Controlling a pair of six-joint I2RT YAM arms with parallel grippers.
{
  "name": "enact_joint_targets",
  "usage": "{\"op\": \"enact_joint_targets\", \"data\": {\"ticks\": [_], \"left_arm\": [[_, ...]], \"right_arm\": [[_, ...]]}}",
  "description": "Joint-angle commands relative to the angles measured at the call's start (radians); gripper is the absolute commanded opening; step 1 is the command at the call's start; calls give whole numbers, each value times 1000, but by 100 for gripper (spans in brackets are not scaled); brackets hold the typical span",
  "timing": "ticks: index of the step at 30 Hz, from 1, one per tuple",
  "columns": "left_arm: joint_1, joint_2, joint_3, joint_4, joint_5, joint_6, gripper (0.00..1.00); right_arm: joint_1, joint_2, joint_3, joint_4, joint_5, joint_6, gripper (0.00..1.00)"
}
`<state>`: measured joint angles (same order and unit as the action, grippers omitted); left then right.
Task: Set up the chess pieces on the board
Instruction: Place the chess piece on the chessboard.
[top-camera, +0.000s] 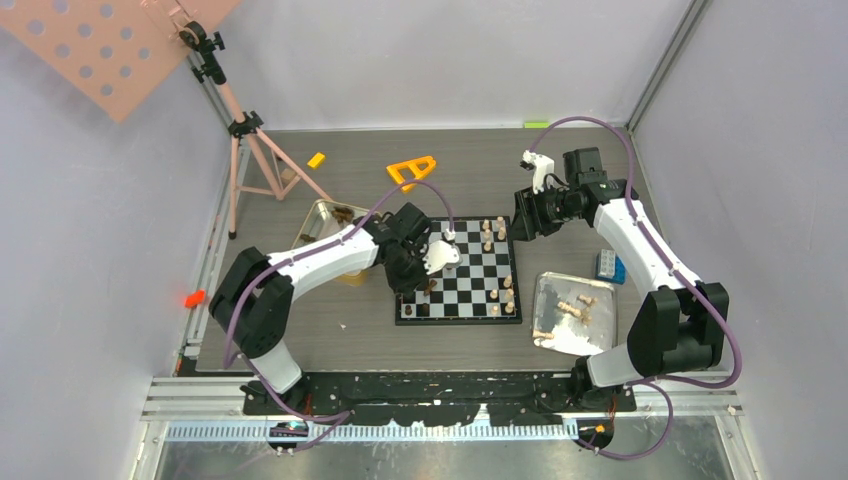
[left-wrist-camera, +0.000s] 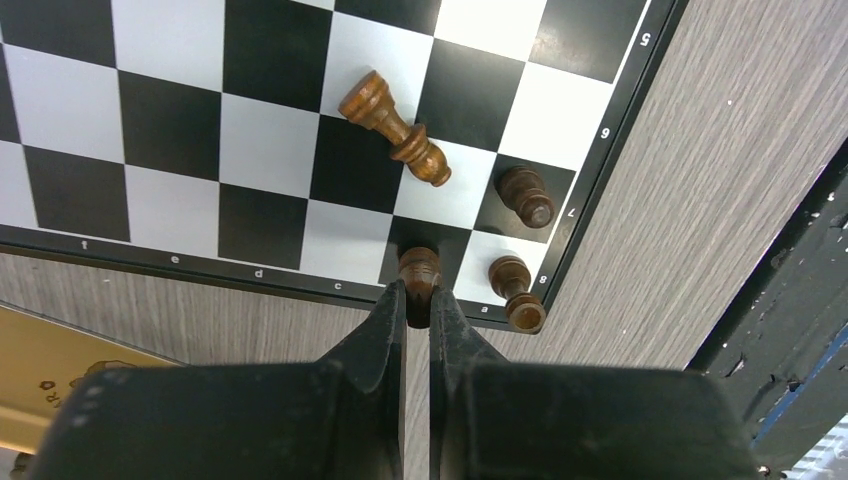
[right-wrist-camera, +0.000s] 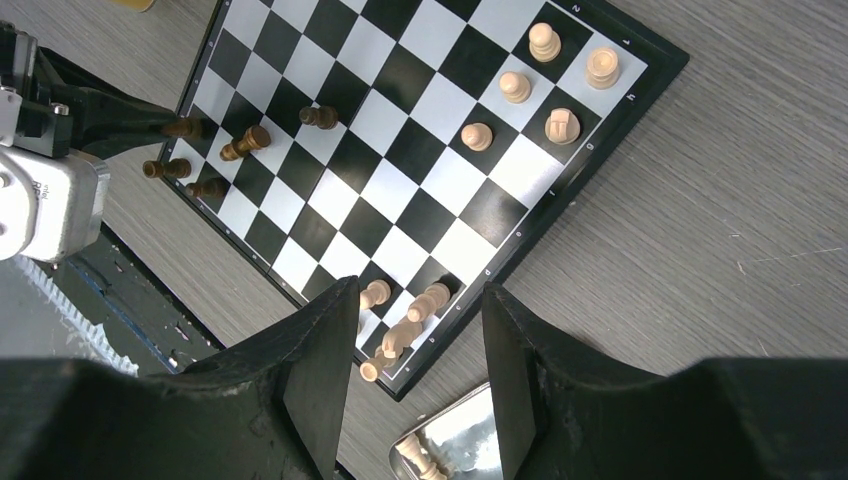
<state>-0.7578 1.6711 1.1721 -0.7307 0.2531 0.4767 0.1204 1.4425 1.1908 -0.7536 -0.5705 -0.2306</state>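
Robot lab, white enclosure walls (top-camera: 420, 60), tripod (top-camera: 243, 127)

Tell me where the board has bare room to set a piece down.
The middle of the board is bare, between the dark pieces and the pale pieces. Crowded: the dark corner at the left hand, and both pale corners.

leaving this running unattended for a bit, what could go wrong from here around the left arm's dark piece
The left gripper is shut on a dark piece at the board's edge row, with two standing dark pieces right beside it; opening or lifting away could tip them. A toppled dark piece lies nearby and might roll if bumped. Under the open right gripper, pale pieces cluster at the board's corner, so a grab could nudge neighbours.
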Motion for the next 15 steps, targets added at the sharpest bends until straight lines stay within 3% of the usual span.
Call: {"op": "enact_joint_targets", "data": {"ticks": [1,8,15], "left_arm": [[3,-51,-22,42,31,-23,0],[4,-47,-28,47,40,-36,3],[3,-65,-11,34,47,-49,30]], "right_arm": [[-1,6,9,18,-12,-9,55],[-1,10,9,16,-11,-12,54],[-1,13,11,14,-9,-13,54]]}}
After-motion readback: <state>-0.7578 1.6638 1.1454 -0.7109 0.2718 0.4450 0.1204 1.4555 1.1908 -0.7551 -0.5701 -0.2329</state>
